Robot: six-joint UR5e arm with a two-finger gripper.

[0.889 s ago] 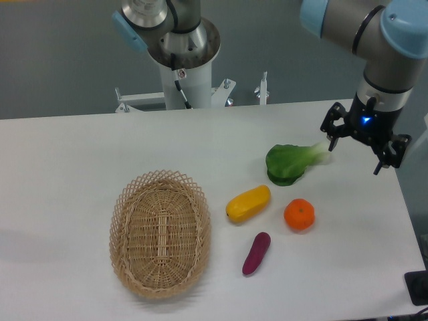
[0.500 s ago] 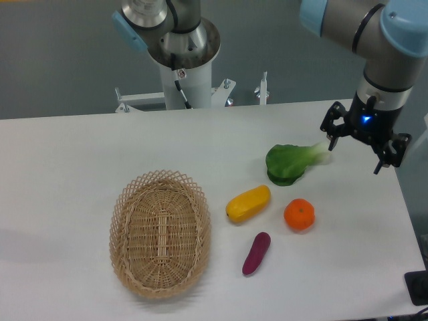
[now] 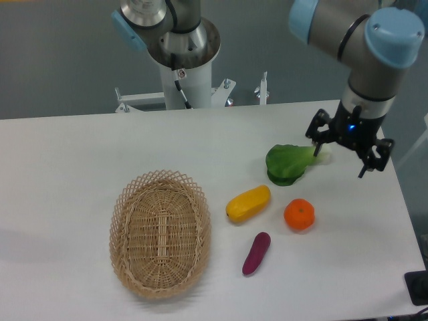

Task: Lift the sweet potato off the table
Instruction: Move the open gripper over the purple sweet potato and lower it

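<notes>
No text, label, brand or number could be read anywhere in the view. The gripper (image 3: 341, 155) showed only a small blue light, and the robot base (image 3: 182, 47) carried what may have been a tiny red sticker, too small to read.

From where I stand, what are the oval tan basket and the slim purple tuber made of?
The oval tan basket looks like woven wicker or rattan: open lattice rim, visible strands, matte. The slim purple tuber, a sweet potato, has smooth, evenly coloured, slightly glossy skin, so it may be a plastic replica; the picture cannot settle that.
</notes>
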